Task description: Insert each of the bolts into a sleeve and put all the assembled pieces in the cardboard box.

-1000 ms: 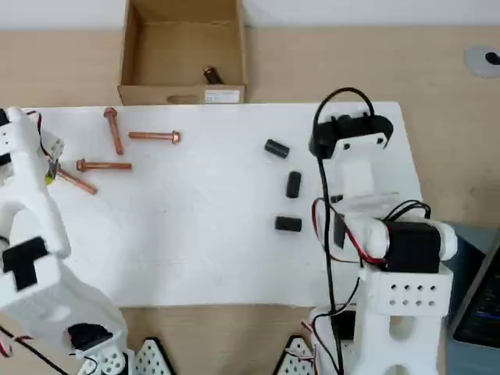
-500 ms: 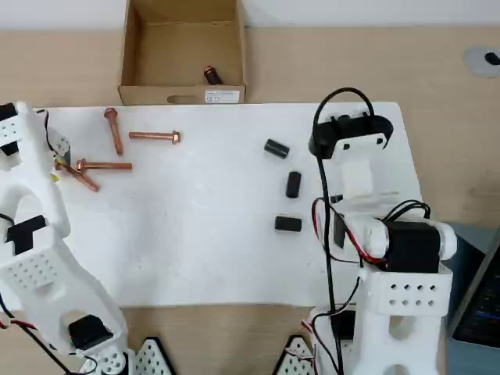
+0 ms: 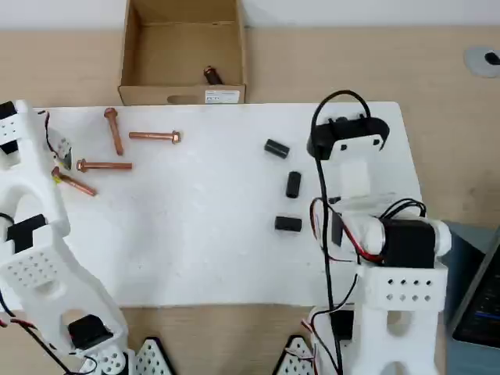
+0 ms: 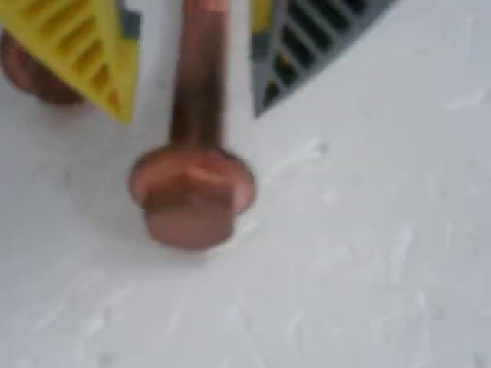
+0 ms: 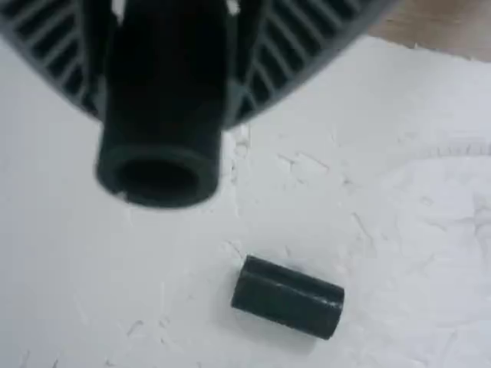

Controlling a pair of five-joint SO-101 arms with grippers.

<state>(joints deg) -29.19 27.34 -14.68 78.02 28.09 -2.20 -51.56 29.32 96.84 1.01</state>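
**Closing In on a Bolt While a Sleeve Is Waiting in the Other Gripper**

Straddling a copper bolt (image 4: 192,192) that is lying flat on the white mat (image 3: 195,250), the left gripper (image 4: 190,109) is holding its jaws apart on either side of the shank, not yet pinching it. The right gripper (image 5: 169,77) is carrying a black sleeve (image 5: 157,157) clamped between its jaws above the mat, bore end facing its wrist camera, with a loose sleeve (image 5: 288,297) lying near beneath it.

The risk is sitting at the left gripper. A second bolt head (image 4: 31,69) is lying just beside the yellow finger (image 4: 77,50), so a closing jaw may be shoving it aside or catching it along with the shank. The round shank may also be rolling or tilting as the jaws close, leaving it skewed for the sleeve's narrow bore.

By count, bolts (image 3: 114,130) (image 3: 155,137) (image 3: 104,166) (image 3: 74,181) are numbering four, all on the mat's left side. Sleeves (image 3: 276,148) (image 3: 293,184) (image 3: 287,224) are numbering three on the mat plus the one being held. One assembled piece (image 3: 212,75) is lying inside the single cardboard box (image 3: 180,95), near its front wall.
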